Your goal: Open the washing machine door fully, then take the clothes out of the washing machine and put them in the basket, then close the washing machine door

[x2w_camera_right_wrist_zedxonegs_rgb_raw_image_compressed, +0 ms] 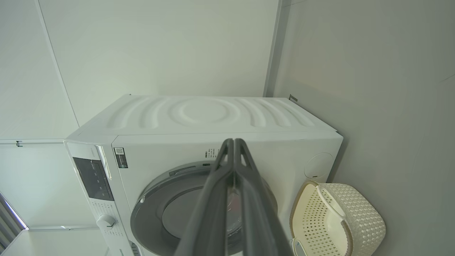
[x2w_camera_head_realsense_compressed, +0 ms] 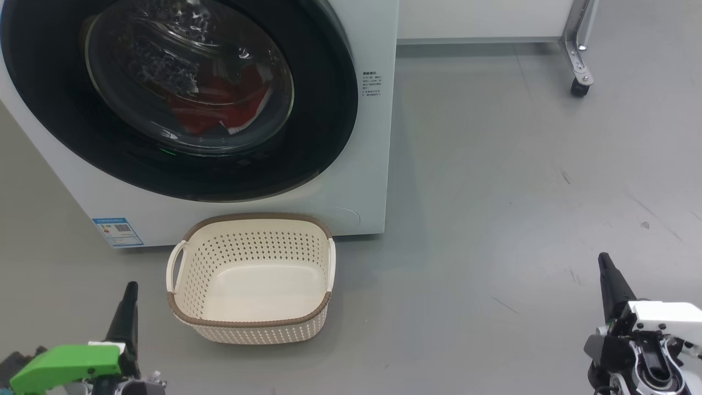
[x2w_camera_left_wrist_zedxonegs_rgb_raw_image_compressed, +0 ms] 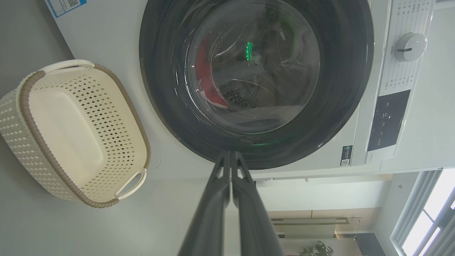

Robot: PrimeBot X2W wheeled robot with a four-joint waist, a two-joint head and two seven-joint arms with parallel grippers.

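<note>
left gripper (x2w_camera_head_realsense_compressed: 130, 292): low at the left of the head view, pointing up the view; closed and empty.
left fingers (x2w_camera_left_wrist_zedxonegs_rgb_raw_image_compressed: 213, 202): dark, long, pressed together from mid-length to the tips in the left wrist view.
left wrist: under a green cover (x2w_camera_head_realsense_compressed: 66, 365).
right gripper (x2w_camera_head_realsense_compressed: 605, 266): low at the right of the head view, pointing up and slightly left; closed and empty.
right fingers (x2w_camera_right_wrist_zedxonegs_rgb_raw_image_compressed: 256, 199): tips meeting in the right wrist view.
right wrist: white housing (x2w_camera_head_realsense_compressed: 666, 315) over dark joint parts.

- Floor (x2w_camera_head_realsense_compressed: 493, 219): plain grey, with the faint dark scuffs I can make out at right in the head view.
- Metal leg (x2w_camera_head_realsense_compressed: 576, 33) on a black caster (x2w_camera_head_realsense_compressed: 580, 86), beside a white panel (x2w_camera_head_realsense_compressed: 482, 19).
- Window (x2w_camera_left_wrist_zedxonegs_rgb_raw_image_compressed: 430, 213) and leafy plant (x2w_camera_left_wrist_zedxonegs_rgb_raw_image_compressed: 318, 249), seen in my left wrist view.
- White wall (x2w_camera_right_wrist_zedxonegs_rgb_raw_image_compressed: 160, 46).
</note>
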